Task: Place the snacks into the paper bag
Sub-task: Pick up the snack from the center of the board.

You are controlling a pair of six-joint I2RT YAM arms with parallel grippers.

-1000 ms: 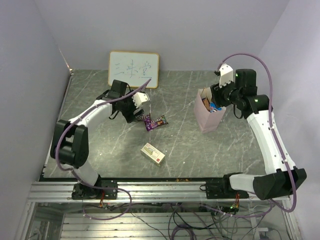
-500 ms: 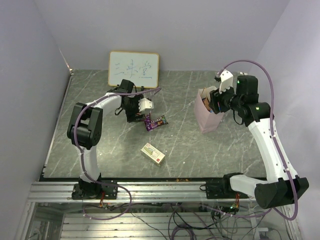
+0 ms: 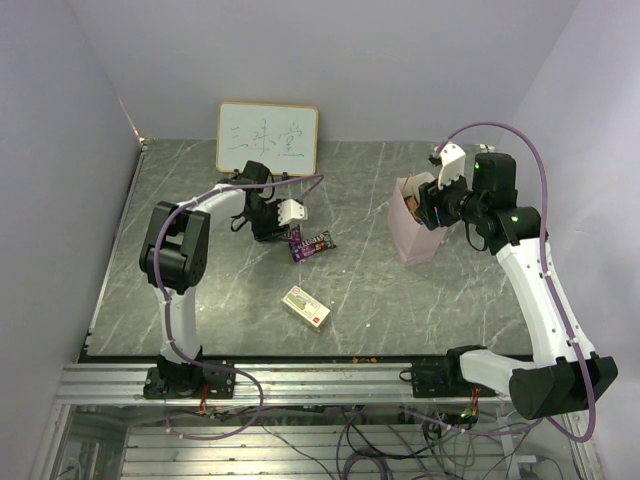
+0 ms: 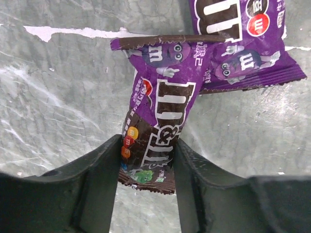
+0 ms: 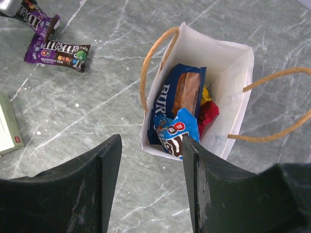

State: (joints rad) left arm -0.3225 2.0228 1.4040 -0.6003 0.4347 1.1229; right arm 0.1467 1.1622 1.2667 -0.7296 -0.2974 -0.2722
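My left tool (image 4: 147, 145) is down on the worktop (image 3: 420, 300) left of centre. Its two dark fingers are closing around the long edges of a purple packet (image 4: 155, 131) at its near end, not yet gripping it, while the packet lies flat on the stone. My right tool (image 5: 149, 141) hangs over the near left corner of the paper bag (image 3: 415, 240) with its fingers apart and gripping nothing.

The worktop is grey marbled stone. A white board (image 3: 267, 137) with handwriting leans against the back wall at its far edge.

The paper bag stands upright on the right side of the worktop, well apart from the left tool, mouth open, its thin tan handles (image 5: 150, 63) splayed to either side. From the right wrist I see three snacks inside. A dark blue packet (image 5: 172, 94) with white lettering stands on end. A blue-and-white wrapper (image 5: 177, 131) pokes up in front of it. A red and yellow wrapper (image 5: 209, 111) sits beside them.

A small cream box (image 3: 306, 307) with a red end lies alone near the front of the worktop.

A second purple packet (image 4: 243, 43) lies crosswise at the far end of the first one, the two overlapping there.
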